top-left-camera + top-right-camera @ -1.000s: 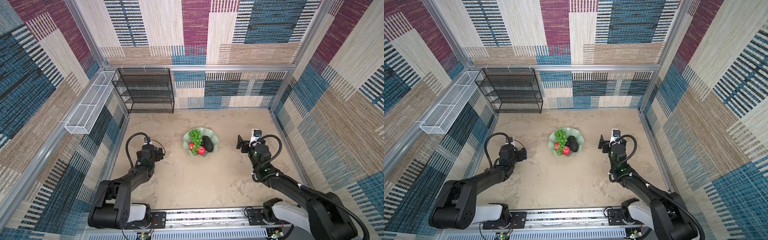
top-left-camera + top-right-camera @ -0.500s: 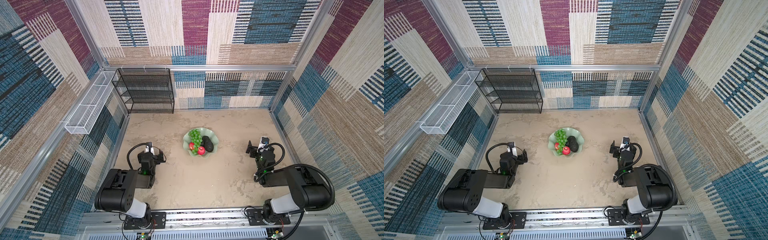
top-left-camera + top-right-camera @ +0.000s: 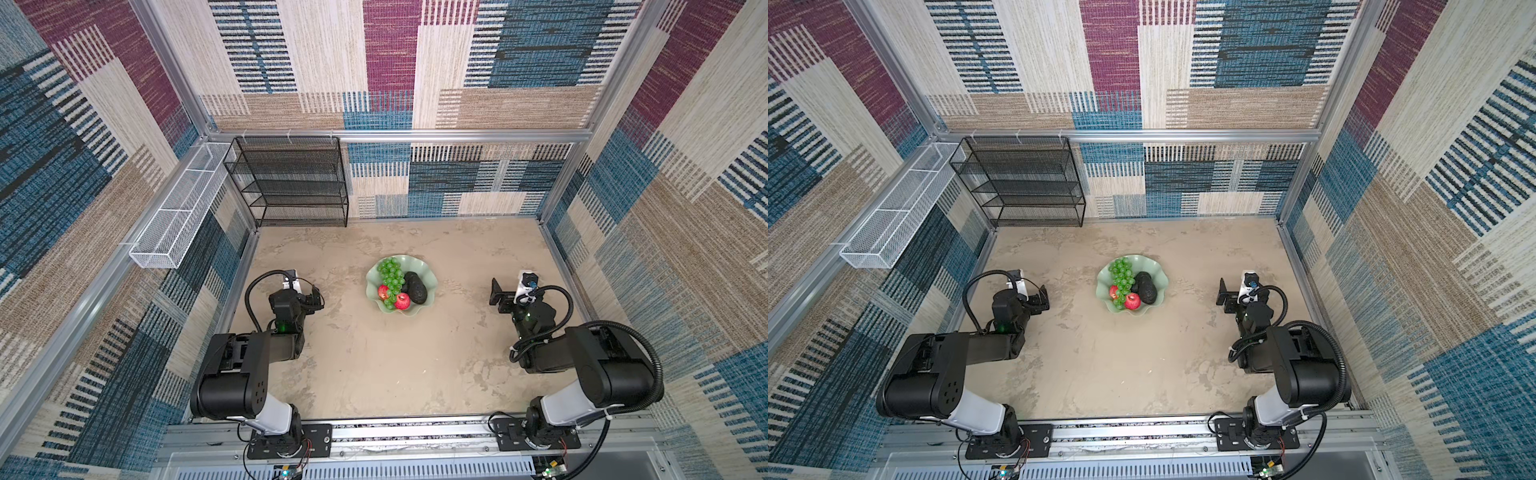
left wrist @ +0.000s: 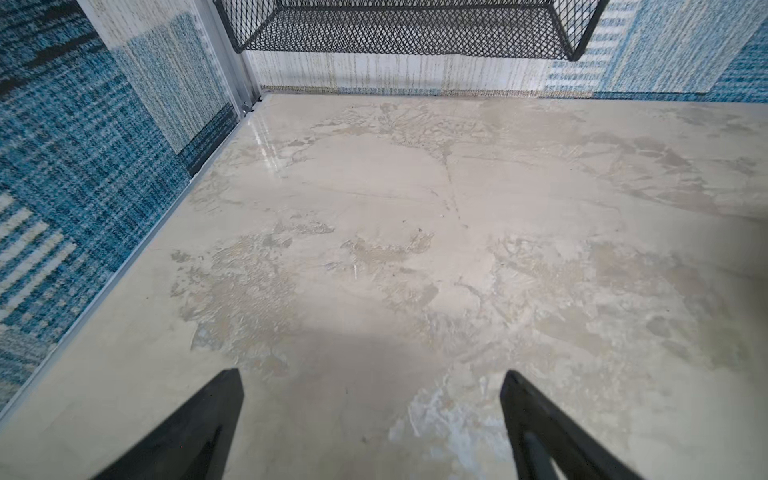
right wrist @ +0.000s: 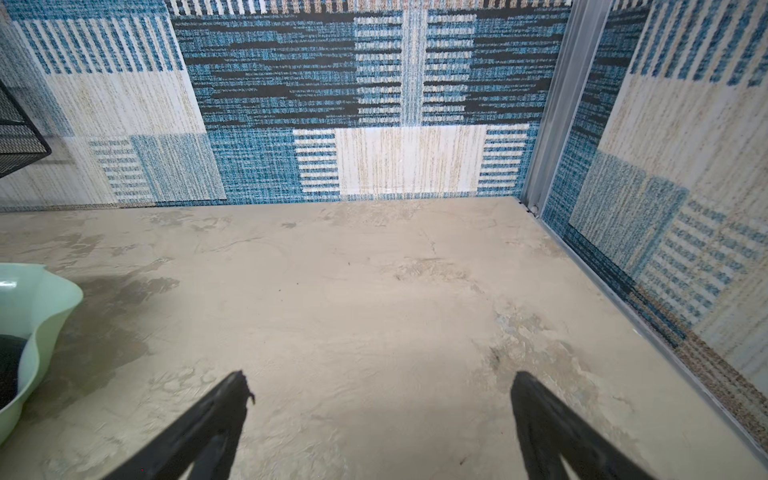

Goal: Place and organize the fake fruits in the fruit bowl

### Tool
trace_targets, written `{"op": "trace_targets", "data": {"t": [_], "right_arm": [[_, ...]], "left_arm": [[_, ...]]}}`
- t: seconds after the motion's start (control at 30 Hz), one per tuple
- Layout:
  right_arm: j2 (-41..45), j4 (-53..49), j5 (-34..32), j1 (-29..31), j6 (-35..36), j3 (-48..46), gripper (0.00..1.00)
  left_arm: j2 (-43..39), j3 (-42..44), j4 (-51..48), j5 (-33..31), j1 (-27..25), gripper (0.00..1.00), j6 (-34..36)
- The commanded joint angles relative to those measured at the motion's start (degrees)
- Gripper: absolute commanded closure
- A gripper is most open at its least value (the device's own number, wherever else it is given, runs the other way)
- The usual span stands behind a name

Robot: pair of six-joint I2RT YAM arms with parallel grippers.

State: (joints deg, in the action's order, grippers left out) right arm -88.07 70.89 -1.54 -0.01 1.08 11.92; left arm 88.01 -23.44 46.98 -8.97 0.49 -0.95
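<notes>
The pale green fruit bowl (image 3: pixel 431 277) (image 3: pixel 1162 277) sits mid-table in both top views. In it lie the fake fruits: green grapes (image 3: pixel 390 270) (image 3: pixel 1122 272), dark avocados (image 3: pixel 416 287) (image 3: pixel 1147 288) and two visible red apples (image 3: pixel 402 301) (image 3: pixel 382 292). My left gripper (image 3: pixel 315 298) (image 4: pixel 372 374) hangs open and empty over bare table left of the bowl. On the bowl's right, my right gripper (image 3: pixel 503 296) (image 5: pixel 378 376) is open and empty too. The right wrist view catches the bowl's rim (image 5: pixel 50 299) off to one side.
A black mesh shelf rack (image 3: pixel 291 183) (image 4: pixel 407 29) stands at the back left wall. A white wire basket (image 3: pixel 178 212) hangs on the left wall. Carpeted walls with metal rails close in the table on three sides.
Both arms have folded back toward their bases with elbows raised. The right gripper has drifted a little away from the bowl. The fruits and the bowl have not moved.
</notes>
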Motion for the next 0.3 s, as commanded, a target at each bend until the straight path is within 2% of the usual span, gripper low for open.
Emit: {"op": "trace_targets", "data": {"t": [0.0,0.27], "right_arm": [[0.1,3.0,0.8,0.0,0.0,-0.1,0.0],[0.1,3.0,0.8,0.0,-0.1,0.0,0.0]], "left_arm": [[0.5,-0.6,1.0,1.7,0.0,0.01,0.2],[0.1,-0.5,0.6,1.9,0.0,0.01,0.1]]}}
